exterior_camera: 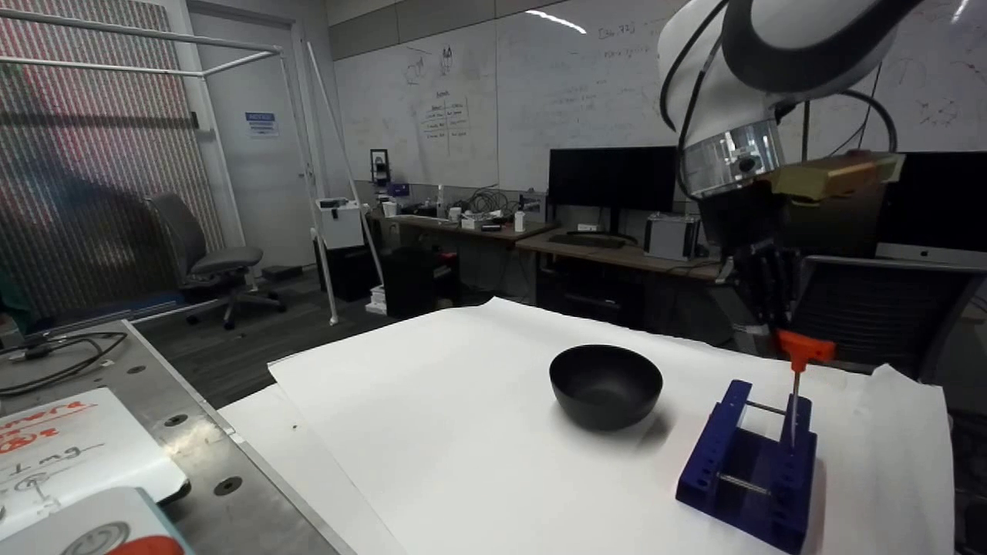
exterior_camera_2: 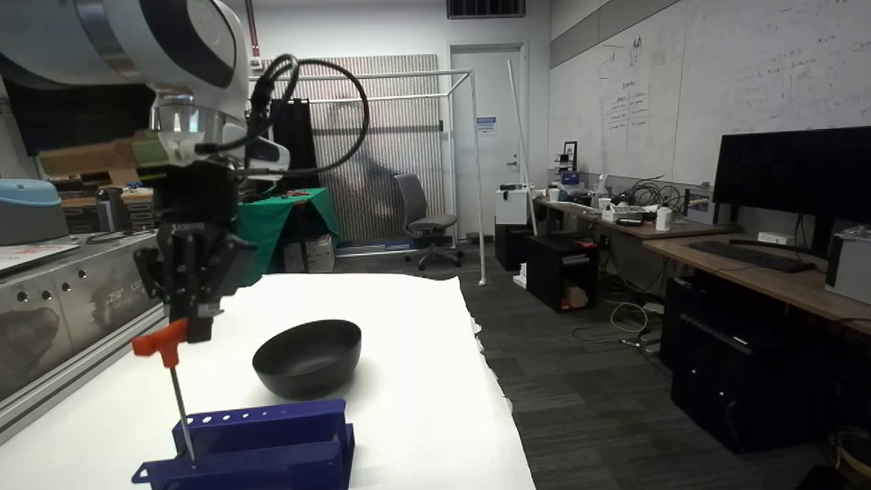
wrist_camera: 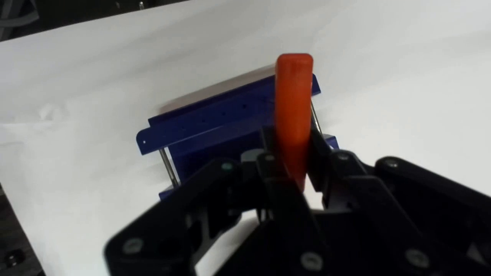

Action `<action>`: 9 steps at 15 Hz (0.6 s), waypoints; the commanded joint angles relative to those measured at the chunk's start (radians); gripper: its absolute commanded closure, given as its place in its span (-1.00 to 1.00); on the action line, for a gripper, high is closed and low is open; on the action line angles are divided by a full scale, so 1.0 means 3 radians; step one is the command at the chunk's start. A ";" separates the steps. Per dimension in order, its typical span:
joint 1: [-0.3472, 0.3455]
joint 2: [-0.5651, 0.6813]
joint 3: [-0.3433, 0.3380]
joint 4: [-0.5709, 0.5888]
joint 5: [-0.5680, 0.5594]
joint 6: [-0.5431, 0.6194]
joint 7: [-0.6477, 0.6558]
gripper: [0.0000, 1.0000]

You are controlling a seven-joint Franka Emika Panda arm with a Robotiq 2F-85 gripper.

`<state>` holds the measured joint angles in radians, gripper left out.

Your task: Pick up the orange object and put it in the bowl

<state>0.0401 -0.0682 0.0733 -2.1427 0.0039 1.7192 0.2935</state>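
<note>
One orange-red T-handled tool [exterior_camera: 806, 347] with a thin metal shaft [exterior_camera_2: 180, 408], its glossy handle held by the black two-fingered pincer [wrist_camera: 293, 153]. Fingers [wrist_camera: 322, 157] narrow on it, one along each side of the crossbar; in the wrist view an end of the bar juts clear past the tips. White jointed arm [exterior_camera: 740, 108] hangs over from above, bent at the wrist so the pincer points down. Yellowish box [exterior_camera: 840, 177] at the wrist, above the fingers. Tool near upright under the pincer, leaning a little in an exterior view; shaft runs down to the dark blue blocky stand [exterior_camera_2: 258, 439] with small holes and metal cross rods. Lower end meets the stand; whether the tip sits in a hole, cannot tell. Stand lies below the pincer on white paper sheeting [exterior_camera: 432, 432]. Round matte black bowl [exterior_camera: 605, 385] on the same sheeting, mouth up: lower than the pincer and off to its side, near the stand. Farther from the pincer, black monitor [exterior_camera_2: 796, 177] on a wooden desk [exterior_camera_2: 789, 282].
</note>
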 commanded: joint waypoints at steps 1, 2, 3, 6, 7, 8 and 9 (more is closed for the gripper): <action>0.0037 -0.0133 0.0012 0.0352 0.0059 0.0119 -0.0024 0.85; 0.0020 -0.0126 -0.0011 0.0432 0.0146 0.0207 -0.0040 0.85; 0.0006 -0.0119 -0.0028 0.0474 0.0203 0.0351 -0.0034 0.85; -0.0055 -0.0029 -0.0121 0.0448 0.0427 0.0954 -0.0057 0.86; -0.0068 -0.0007 -0.0147 0.0400 0.0497 0.1196 -0.0050 0.86; -0.0083 0.0039 -0.0171 0.0316 0.0546 0.1513 -0.0056 0.87; -0.0092 0.0075 -0.0190 0.0250 0.0603 0.1800 -0.0075 0.87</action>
<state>0.0249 -0.0756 0.0308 -2.0294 0.1261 2.0654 0.2927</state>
